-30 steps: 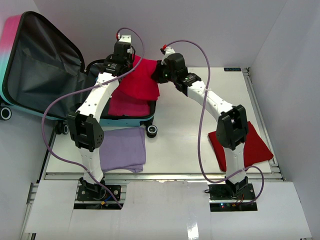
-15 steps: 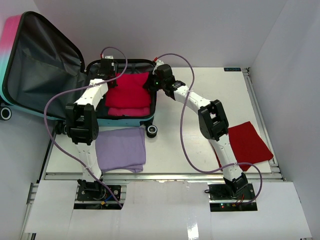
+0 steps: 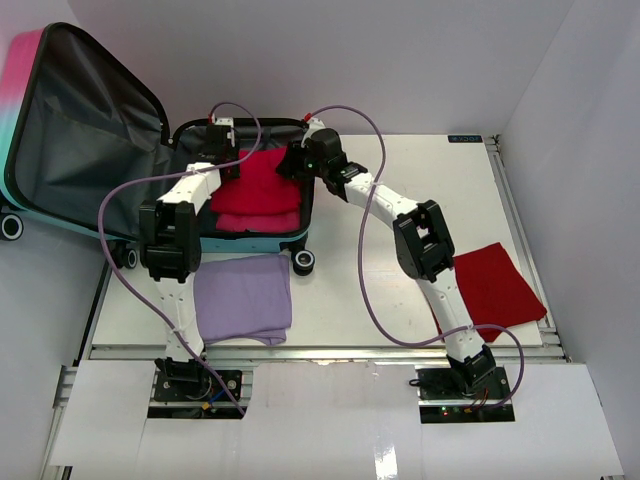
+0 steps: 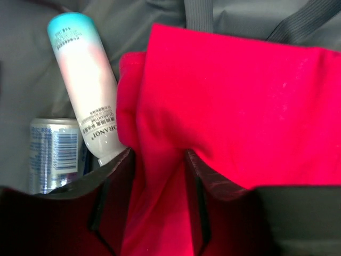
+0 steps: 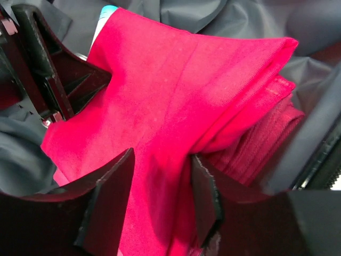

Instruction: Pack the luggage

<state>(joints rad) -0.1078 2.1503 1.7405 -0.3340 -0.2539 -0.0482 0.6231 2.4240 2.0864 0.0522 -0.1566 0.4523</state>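
- Carrying everything is one white desk [image 3: 330, 240], with two arms bolted at its near edge.
- One luggage [image 3: 90, 130] lies open at the desk's far left corner. Its base lies flat with the long axis running near to far. A black wheel [image 3: 303, 262] at its near right corner points toward the arms. The lid is swung out to the left and tilted up, dark grey lining showing, pink-to-teal shell along its outer edge. A second wheel [image 3: 10, 227] sits under the lid.
- Four folded cloths in all. One purple cloth [image 3: 243, 298] lies on the desk just in front of the base. One dark red cloth [image 3: 495, 285] lies well apart, near the right edge. Two are inside the base: a crimson cloth [image 3: 262, 180] stacked on a darker pink cloth [image 3: 260, 222].
- The left gripper [image 4: 158, 160] is at the crimson cloth's left side, the right gripper [image 5: 160, 165] at its right. Each has its jaws standing partway apart, a fold of that cloth lying between them.
- One bottle [image 4: 85, 80] with a teal cap lies slanted on the lining just beside the crimson cloth. Its label reads something like "ORANOT"; the finer print is too small for me.
- One silver-and-blue can [image 4: 53, 154] sits against the bottle's lower end, a barcode on its side.
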